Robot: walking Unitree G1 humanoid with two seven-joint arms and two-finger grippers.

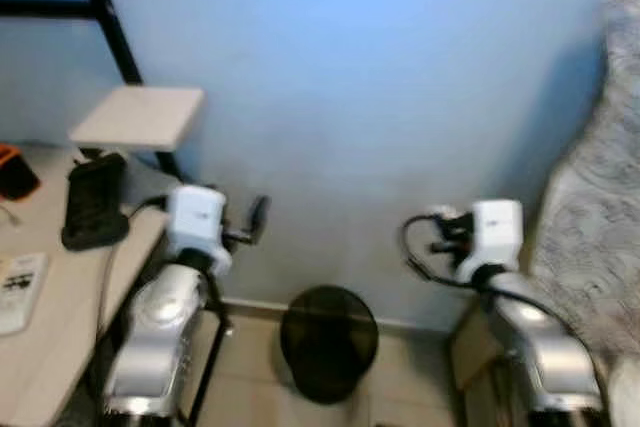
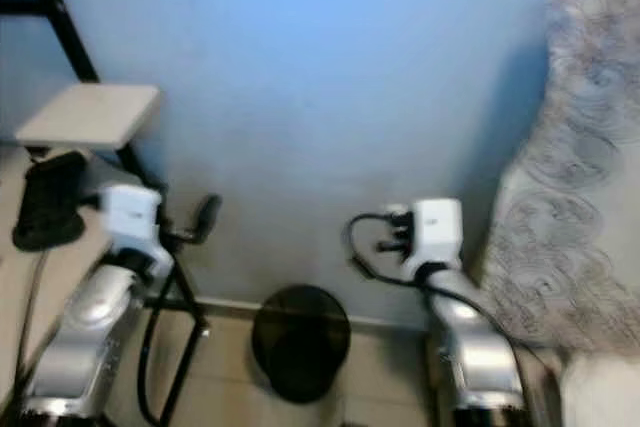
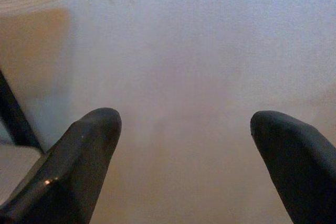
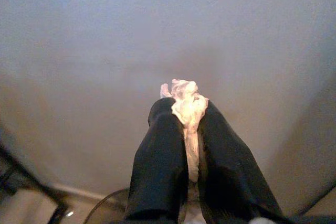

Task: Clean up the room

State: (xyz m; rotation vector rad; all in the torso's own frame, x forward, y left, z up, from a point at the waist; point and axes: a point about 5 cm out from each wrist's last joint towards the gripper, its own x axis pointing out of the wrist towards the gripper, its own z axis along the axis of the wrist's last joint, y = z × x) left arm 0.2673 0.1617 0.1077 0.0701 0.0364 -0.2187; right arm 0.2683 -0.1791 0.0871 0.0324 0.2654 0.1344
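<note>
- Right gripper [image 4: 185, 109] is pinched tight on a crumpled white tissue [image 4: 185, 98], the wad poking out past the fingertips — a firm nip so the light scrap can't slip free in transit.
- Below and a little to the left of that gripper sits the black waste bin [image 1: 328, 339] on the floor against the blue wall [image 1: 380, 97]; its rim peeks in under the fingers in the right wrist view. Looks like the drop is the step in hand, with the gripper not yet over the opening.
- Left gripper [image 3: 186, 129] has its fingers spread wide and nothing between them, pointed at the bare wall, just beside the desk [image 1: 50, 337].
- My read: the right arm needs to come down and inward before letting go, or the tissue may flutter past the bin.
</note>
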